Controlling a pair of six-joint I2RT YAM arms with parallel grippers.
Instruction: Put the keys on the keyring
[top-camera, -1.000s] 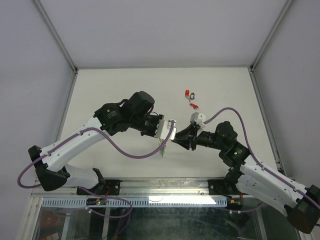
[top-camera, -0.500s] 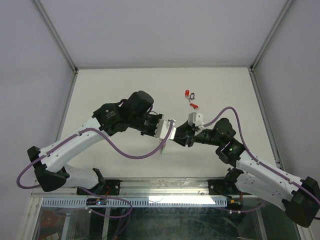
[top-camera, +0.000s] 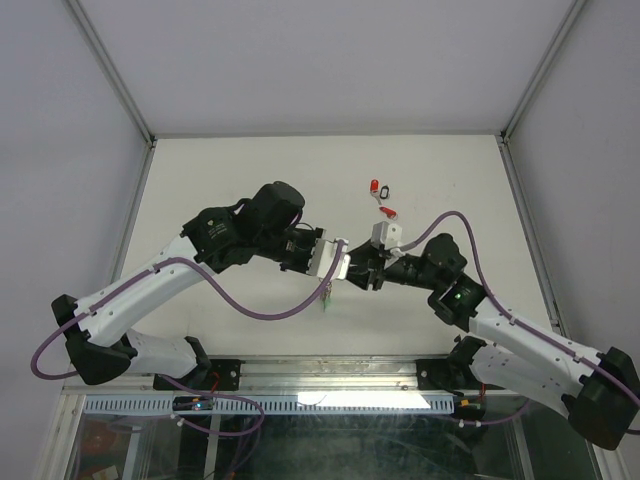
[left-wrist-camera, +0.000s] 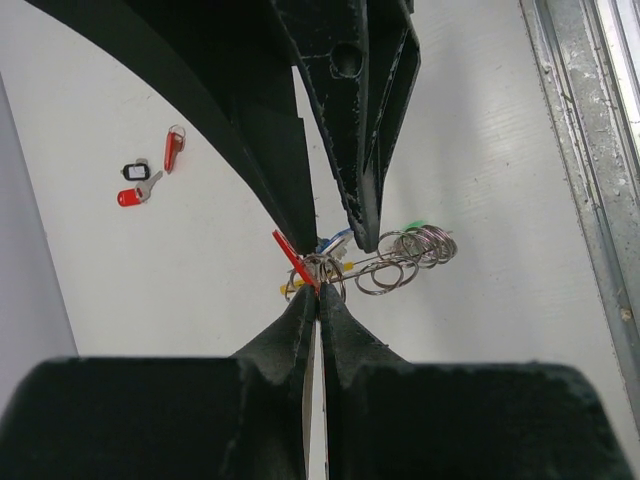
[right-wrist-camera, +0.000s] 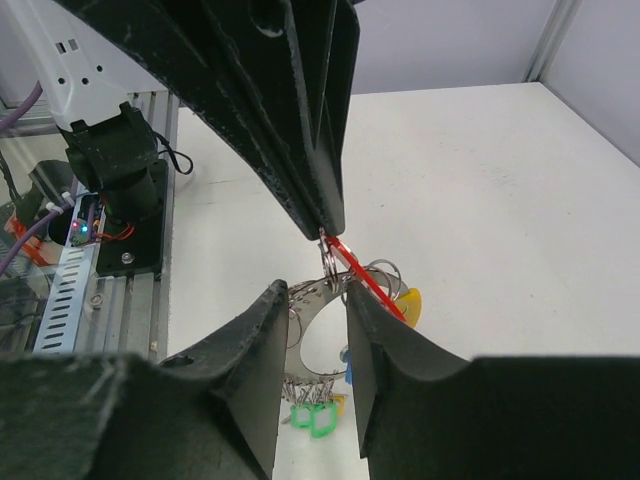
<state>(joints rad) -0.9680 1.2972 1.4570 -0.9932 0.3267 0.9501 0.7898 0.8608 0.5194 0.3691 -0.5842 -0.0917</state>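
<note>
The keyring (right-wrist-camera: 296, 350), a silvery metal arc hung with split rings, dangles in the air between the two arms. Green tags (right-wrist-camera: 313, 418), a yellow tag (right-wrist-camera: 411, 306) and a blue one (right-wrist-camera: 348, 366) hang from it. My left gripper (left-wrist-camera: 318, 292) is shut on a small split ring and a red tag (right-wrist-camera: 361, 271) at the keyring's top (left-wrist-camera: 400, 262). My right gripper (right-wrist-camera: 315, 300) is open, its fingertips just short of the arc, just under the left fingertips (right-wrist-camera: 325, 225). From above, both grippers (top-camera: 345, 270) meet at mid-table. Three loose keys lie behind: red (top-camera: 375, 186), black (top-camera: 386, 187), red (top-camera: 389, 212).
The loose keys also show in the left wrist view, a red one (left-wrist-camera: 172, 150), a black tag (left-wrist-camera: 134, 172) and a red one (left-wrist-camera: 130, 197). A metal rail (left-wrist-camera: 580, 150) runs along the table's near edge. Grey walls enclose the white table (top-camera: 230, 190).
The right arm has swung left toward the left gripper, and its fingers are now just short of the hanging keyring. The left arm has held still with its grip unchanged.
</note>
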